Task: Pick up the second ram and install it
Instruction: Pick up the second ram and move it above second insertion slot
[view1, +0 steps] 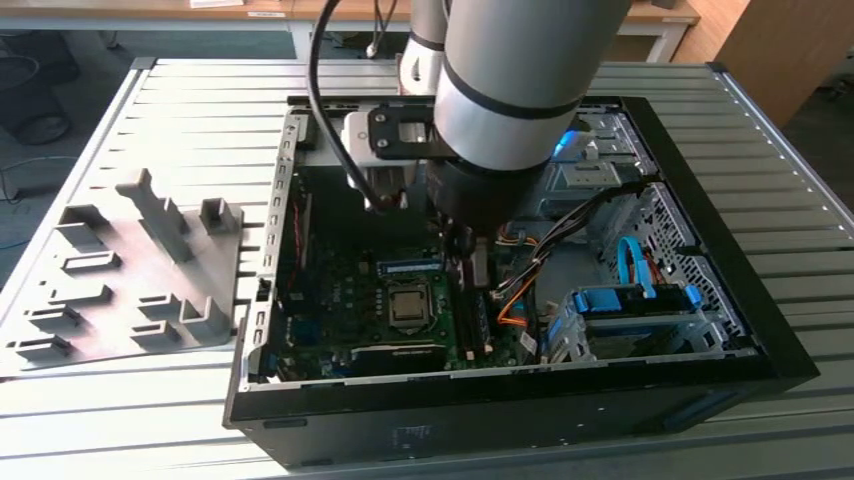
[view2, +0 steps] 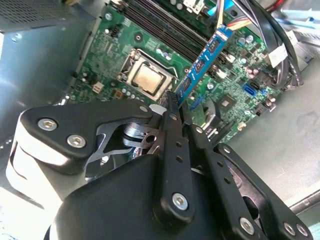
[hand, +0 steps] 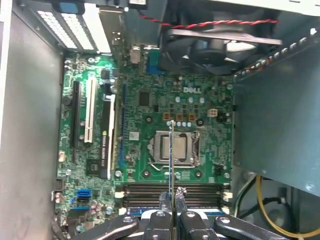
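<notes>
Exterior view's left: grey slotted tray (view1: 134, 270), well apart from the work. Centre: open case (view1: 467, 415), in which the gripper (view2: 173, 102) pinches the second ram (view2: 205, 57) near its middle, above the motherboard (hand: 200, 100). We judge the stick must meet the memory slots (hand: 150, 190) squarely. Right: cables (view1: 514, 305) and drive cage (view1: 627, 320) stand near, so room is narrow.
</notes>
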